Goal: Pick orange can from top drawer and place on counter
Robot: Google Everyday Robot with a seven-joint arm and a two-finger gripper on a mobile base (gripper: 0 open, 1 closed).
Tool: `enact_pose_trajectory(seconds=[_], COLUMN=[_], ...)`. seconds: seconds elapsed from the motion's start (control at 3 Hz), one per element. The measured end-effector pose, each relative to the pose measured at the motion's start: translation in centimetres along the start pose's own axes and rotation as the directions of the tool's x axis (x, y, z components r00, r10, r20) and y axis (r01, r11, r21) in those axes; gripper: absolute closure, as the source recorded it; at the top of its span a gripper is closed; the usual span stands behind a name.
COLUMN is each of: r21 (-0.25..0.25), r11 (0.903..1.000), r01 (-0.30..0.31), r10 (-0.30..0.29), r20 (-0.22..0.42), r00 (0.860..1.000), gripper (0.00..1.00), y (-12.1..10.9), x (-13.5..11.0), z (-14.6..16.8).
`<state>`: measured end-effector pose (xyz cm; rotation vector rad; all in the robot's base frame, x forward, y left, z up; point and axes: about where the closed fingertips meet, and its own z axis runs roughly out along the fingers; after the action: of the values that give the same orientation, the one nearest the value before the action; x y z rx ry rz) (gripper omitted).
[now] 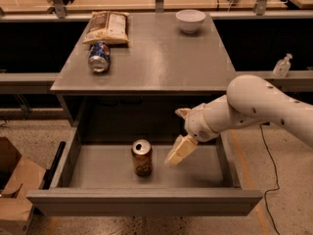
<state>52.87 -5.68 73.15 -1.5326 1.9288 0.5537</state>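
**Orange can (141, 157) upright in the pulled-out drawer (146, 202)**

The orange can stands on the drawer floor near the middle, silver top up. The pincer (173, 137) hangs over the drawer's right half, near the can but not touching it. It is spread wide and holds nothing. Above the drawer, the grey bench (156, 58) carries a blue can (99, 57) lying on its side, a snack bag (107, 27) and a white bowl (190, 20).
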Motion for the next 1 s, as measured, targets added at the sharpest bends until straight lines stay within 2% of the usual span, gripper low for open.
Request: enact_pose_trajectory(seconds=[0.33, 0.67, 1.0], r21=[-0.053, -0.095, -0.146], r11=[0.9980, 0.9941, 0.9885], r01=[0.034, 0.052, 0.040], r10=[-0.031, -0.044, -0.026], r20=[0.057, 0.087, 0.093], r00=[0.998, 0.995, 0.995], gripper=[0.00, 0.00, 0.00], y=[0.0, 0.2, 1.2], x=[-1.5, -2.3, -2.0], z=[4.7, 7.7, 10.1])
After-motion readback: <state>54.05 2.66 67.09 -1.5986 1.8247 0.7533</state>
